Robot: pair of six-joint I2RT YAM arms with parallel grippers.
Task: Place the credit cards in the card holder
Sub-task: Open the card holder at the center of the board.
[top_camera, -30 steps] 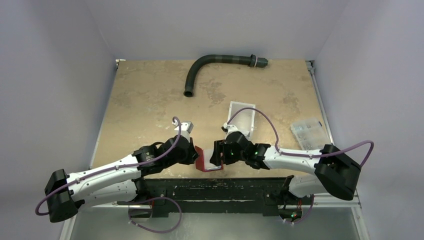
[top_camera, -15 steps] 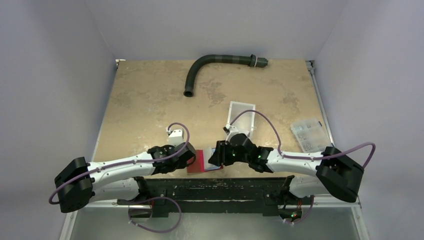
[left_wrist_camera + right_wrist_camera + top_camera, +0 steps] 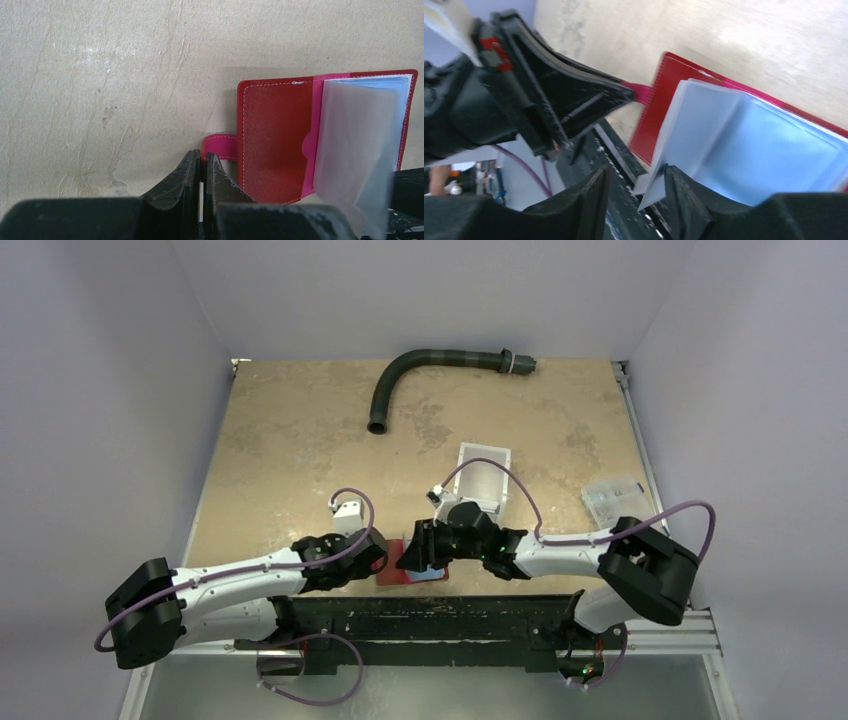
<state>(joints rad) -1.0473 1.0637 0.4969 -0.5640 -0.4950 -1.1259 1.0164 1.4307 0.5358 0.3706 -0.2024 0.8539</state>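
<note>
The dark-red card holder (image 3: 275, 140) lies open on the table near the front edge, with its clear inner sleeves (image 3: 355, 150) fanned up on its right half. My left gripper (image 3: 201, 157) is shut on the end of its pink snap tab (image 3: 222, 146), at the holder's left side (image 3: 390, 562). My right gripper (image 3: 634, 175) hovers over the holder (image 3: 659, 115), open. The loose corner of the sleeves (image 3: 744, 145) rests against the inner side of one finger, and the gap is otherwise empty. From above, both grippers (image 3: 378, 558) (image 3: 412, 558) meet at the holder. No credit cards can be made out.
A white rectangular bin (image 3: 484, 480) stands just behind the right gripper. A clear compartmented box (image 3: 615, 505) sits at the right edge. A dark curved hose (image 3: 430, 365) lies at the back. A black rail (image 3: 430, 615) runs along the near edge, close under the holder.
The left arm has swung down and back, and the card holder has gone from raised between the grippers to flat on the table. My right gripper has followed leftward over it, jaws narrower.
</note>
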